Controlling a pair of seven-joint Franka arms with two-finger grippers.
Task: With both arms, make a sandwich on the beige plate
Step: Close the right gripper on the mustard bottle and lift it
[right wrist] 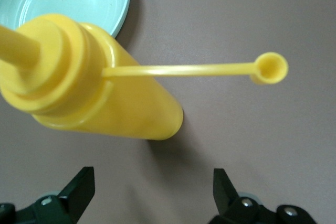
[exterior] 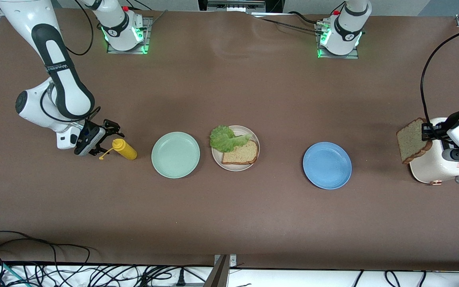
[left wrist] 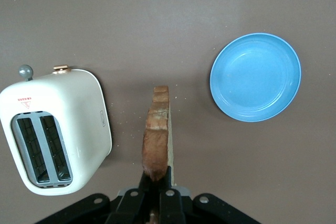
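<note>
Top-slice step: left gripper (left wrist: 155, 192) clamped on second bread slice (exterior: 412, 139) over the toaster (exterior: 438, 167), next carry it to the beige plate (exterior: 235, 166) holding lettuce (exterior: 225, 137) and first slice (exterior: 240, 153); right gripper (right wrist: 152, 195) spread wide at mustard bottle (exterior: 125, 149).

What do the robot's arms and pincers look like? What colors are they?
Both arms are glossy white with black bands and thin black cables looping beside them. The right arm has small white lettering on its black band. Each ends in a black two-finger pincer: the right pincer and the left pincer. Green lights glow at both bases.
</note>
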